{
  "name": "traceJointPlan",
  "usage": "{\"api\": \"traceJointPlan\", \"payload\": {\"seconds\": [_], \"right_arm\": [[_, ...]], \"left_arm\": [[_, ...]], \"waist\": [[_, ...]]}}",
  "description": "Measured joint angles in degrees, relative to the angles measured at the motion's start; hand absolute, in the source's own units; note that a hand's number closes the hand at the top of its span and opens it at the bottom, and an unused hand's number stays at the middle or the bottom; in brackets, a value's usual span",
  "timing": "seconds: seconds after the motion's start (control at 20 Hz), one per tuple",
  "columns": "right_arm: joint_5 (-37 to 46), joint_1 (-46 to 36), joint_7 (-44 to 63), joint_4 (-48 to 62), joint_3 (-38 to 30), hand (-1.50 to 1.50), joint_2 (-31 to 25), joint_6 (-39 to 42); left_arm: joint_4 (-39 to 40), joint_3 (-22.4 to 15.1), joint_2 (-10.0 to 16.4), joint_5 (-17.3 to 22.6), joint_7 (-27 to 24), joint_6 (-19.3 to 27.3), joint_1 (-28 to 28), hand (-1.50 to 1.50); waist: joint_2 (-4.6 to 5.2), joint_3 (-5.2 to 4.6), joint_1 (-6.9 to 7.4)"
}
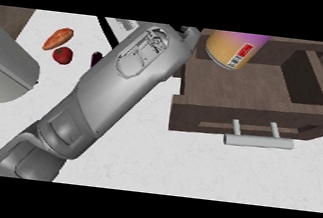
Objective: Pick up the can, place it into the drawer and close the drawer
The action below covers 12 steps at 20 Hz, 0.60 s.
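Note:
An orange can point(231, 48) with a purple end and a white-and-red label hangs tilted at the view's top, over the back of the open drawer point(196, 92). My right forearm crosses from the lower left up to the can. Only a small part of my right hand point(190, 32) shows at the wrist's end, right beside the can, which it holds off the drawer's floor. The rest of the hand is cut off by the top of the view. The drawer is dark brown wood, pulled out, with a grey bar handle point(259, 141) on its front.
On the white counter at upper left lie an orange-red vegetable point(58, 39), a dark red round fruit point(63, 55) and a small dark purple thing point(96, 58) half hidden by the forearm. A large grey rounded shape point(2, 65) fills the left edge.

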Motion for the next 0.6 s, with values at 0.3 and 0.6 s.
{"api": "traceJointPlan", "payload": {"seconds": [0.3,0.6], "right_arm": [[0.27,-2.44,-0.08,2.18,0.0,-1.5,-0.52,-0.06],[0.37,-2.39,0.38,1.19,0.06,-1.5,-0.37,-0.26]], "left_arm": [[7.39,-3.29,0.0,4.6,-2.47,1.39,-4.59,1.5],[12.77,-6.5,0.0,9.0,-4.58,2.24,-7.38,1.5]], "waist": [[0.26,0.04,-0.74],[0.37,0.05,-1.46]]}}
